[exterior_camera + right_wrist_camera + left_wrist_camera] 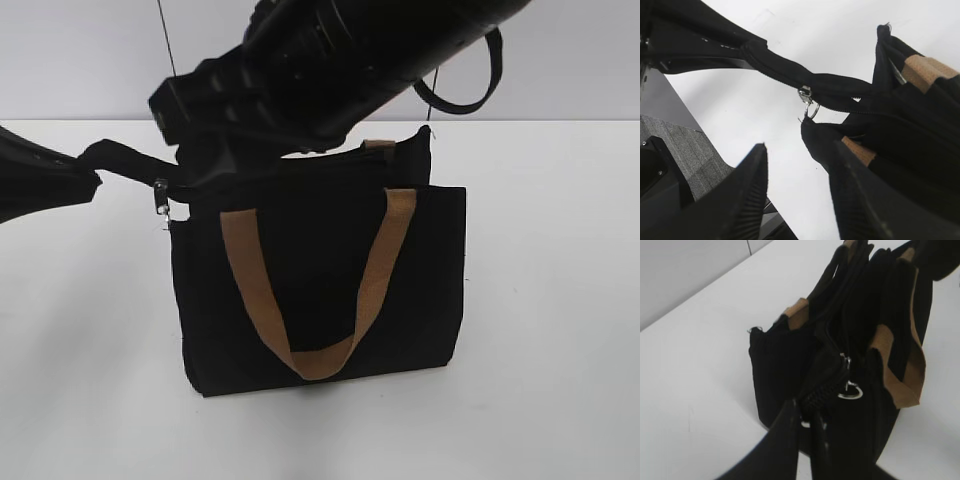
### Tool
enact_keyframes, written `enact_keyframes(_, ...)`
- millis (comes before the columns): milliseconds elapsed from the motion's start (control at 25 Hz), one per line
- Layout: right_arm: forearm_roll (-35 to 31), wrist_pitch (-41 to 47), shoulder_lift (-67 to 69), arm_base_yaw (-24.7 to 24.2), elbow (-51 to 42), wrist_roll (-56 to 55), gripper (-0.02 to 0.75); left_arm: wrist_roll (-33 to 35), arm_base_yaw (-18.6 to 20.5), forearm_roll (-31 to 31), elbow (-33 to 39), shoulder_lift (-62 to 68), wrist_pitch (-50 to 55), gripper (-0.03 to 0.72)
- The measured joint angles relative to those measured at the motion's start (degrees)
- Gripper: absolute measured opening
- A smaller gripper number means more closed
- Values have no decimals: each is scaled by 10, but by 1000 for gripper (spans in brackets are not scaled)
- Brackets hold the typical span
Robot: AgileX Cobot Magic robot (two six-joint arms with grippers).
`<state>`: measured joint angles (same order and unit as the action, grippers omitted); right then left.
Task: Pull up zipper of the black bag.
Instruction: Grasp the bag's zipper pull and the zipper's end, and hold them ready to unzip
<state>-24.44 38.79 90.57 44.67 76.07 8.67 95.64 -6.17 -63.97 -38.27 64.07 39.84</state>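
Observation:
The black bag (320, 300) stands upright on the white table with tan strap handles. Its zipper (840, 102) runs along the top edge and ends in a black fabric tail. The silvery pull tab (160, 196) with a ring hangs at the bag's left end; it also shows in the left wrist view (849, 387) and the right wrist view (806, 101). My left gripper (92, 180) is shut on the zipper's tail (812, 400) and holds it taut to the left. My right gripper (800, 170) is open, its fingers just below the pull tab and not touching it.
The right arm (340, 60) hangs over the bag's top and hides part of the rim. A black cable loop (470, 90) hangs from the right arm. The white table (540, 380) extends around the bag. The table's edge and a grey floor (675, 145) show in the right wrist view.

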Motion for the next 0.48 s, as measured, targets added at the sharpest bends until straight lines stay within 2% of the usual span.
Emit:
enact_keyframes(200,4,2,0,0,0,10,321,-65,0,11,0,0,-1,17)
enact_keyframes(480,5,-5,0,0,0,52,319,-110,0,10,-26,0,9,17)
